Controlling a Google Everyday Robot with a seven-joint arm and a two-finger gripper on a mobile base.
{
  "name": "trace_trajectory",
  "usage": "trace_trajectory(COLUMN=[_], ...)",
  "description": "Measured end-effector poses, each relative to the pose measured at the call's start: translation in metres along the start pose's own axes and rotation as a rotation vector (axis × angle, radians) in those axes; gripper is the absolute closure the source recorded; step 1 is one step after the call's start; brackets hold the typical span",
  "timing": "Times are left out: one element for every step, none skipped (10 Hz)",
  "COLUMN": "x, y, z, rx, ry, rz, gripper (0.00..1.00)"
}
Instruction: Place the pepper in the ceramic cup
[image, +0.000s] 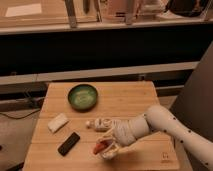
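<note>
The red pepper (99, 148) sits at the tip of my gripper (107, 148), well above the front middle of the wooden table (125, 100). The gripper looks shut on the pepper. The white arm comes in from the right. Pale rounded shapes lie right under and beside the pepper. I cannot tell whether they are the fingers or the ceramic cup. Another small pale object (95, 123) lies just behind the gripper, partly hidden by the wrist.
A green bowl (83, 96) stands at the back middle of the table. A white block (58, 122) lies at the left, and a black bar (68, 143) lies at the front left. A dark shelf front runs behind the table.
</note>
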Motion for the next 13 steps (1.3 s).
trace_trajectory(x=[0.005, 0.009, 0.014, 0.017, 0.019, 0.022, 0.024, 0.025, 0.025, 0.026, 0.026, 0.026, 0.026], y=[-0.002, -0.003, -0.003, -0.003, -0.003, -0.001, 0.001, 0.001, 0.002, 0.002, 0.003, 0.002, 0.003], z=[0.0, 0.0, -0.001, -0.002, -0.004, -0.005, -0.005, -0.005, -0.006, -0.007, -0.008, -0.008, -0.008], rx=[0.013, 0.022, 0.033, 0.039, 0.045, 0.048, 0.048, 0.048, 0.047, 0.048, 0.047, 0.047, 0.044], ry=[-0.014, -0.027, -0.04, -0.049, -0.061, -0.073, -0.081, -0.089, -0.098, -0.103, -0.105, -0.109, -0.111], rz=[0.01, 0.019, 0.027, 0.033, 0.04, 0.048, 0.053, 0.056, 0.055, 0.055, 0.054, 0.052, 0.052], gripper=[0.99, 0.99, 0.99, 0.99, 0.99, 0.98, 0.94, 0.87, 0.74, 0.63, 0.54, 0.41, 0.31])
